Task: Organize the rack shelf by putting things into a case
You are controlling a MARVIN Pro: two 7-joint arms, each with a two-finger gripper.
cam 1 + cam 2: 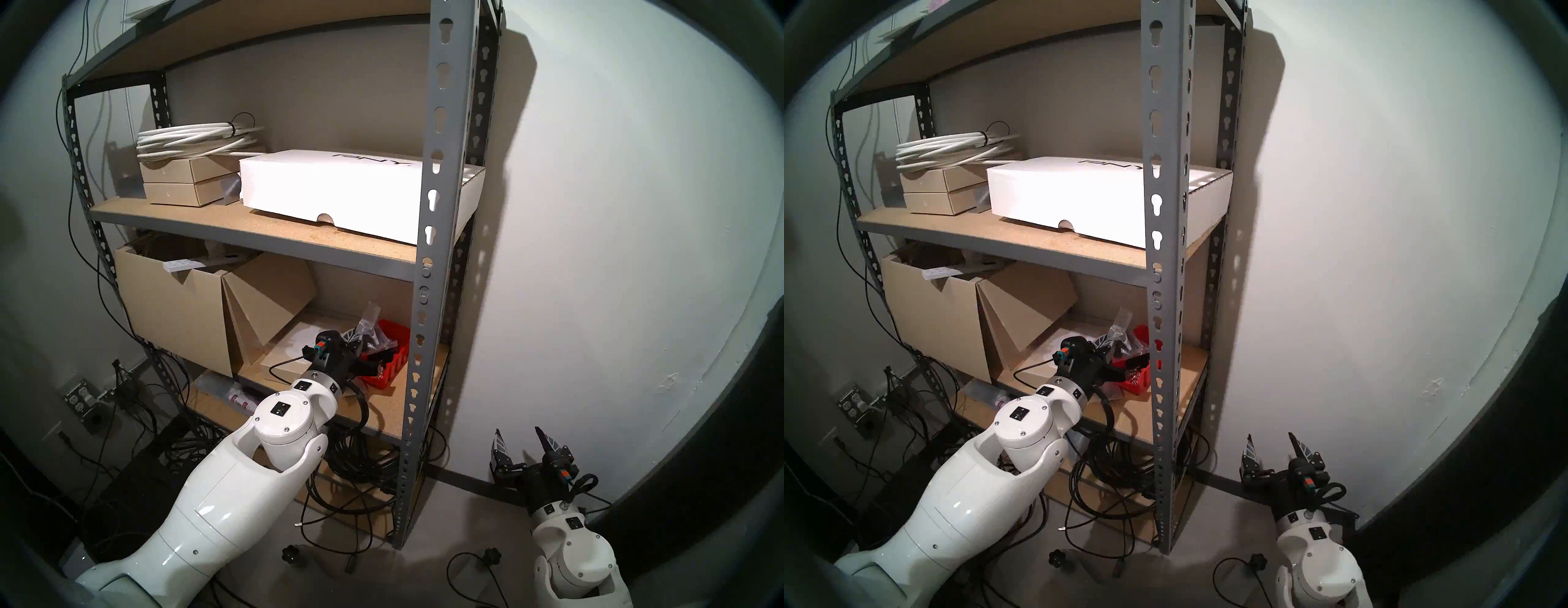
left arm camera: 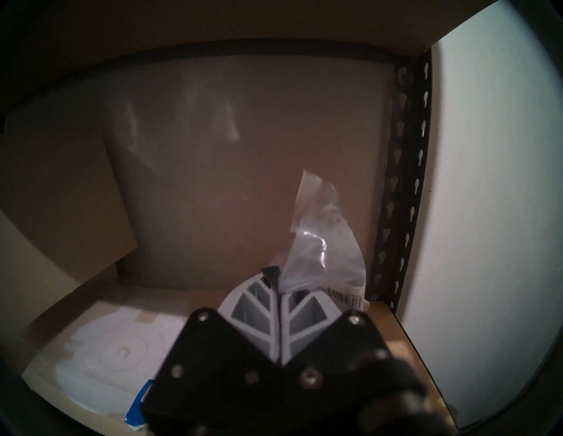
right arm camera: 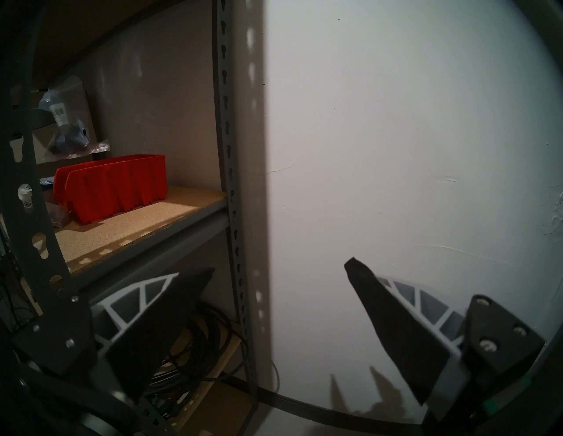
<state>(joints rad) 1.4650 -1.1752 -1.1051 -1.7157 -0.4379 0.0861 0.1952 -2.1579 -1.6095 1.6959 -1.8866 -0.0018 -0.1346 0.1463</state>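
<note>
Left wrist view shows the left gripper (image 2: 278, 292) pressed fully together on the clear bag (image 2: 323, 255), pinched low so its loose top stands up — likely to keep the hardware from spilling. Beyond, the red bin (image 1: 388, 354) sits on the rack shelf (image 1: 382, 403), the bag just above it. The left arm reaches level into the shelf; the right gripper (image 1: 524, 450) hangs spread and empty — outside the rack.

We see the tan particleboard shelf with its grey metal edge (image 1: 382, 407) bearing a small red ribbed plastic bin (image 1: 392, 354), a flat tan box (image 1: 284, 356) and a large brown cardboard box (image 1: 174, 305).
</note>
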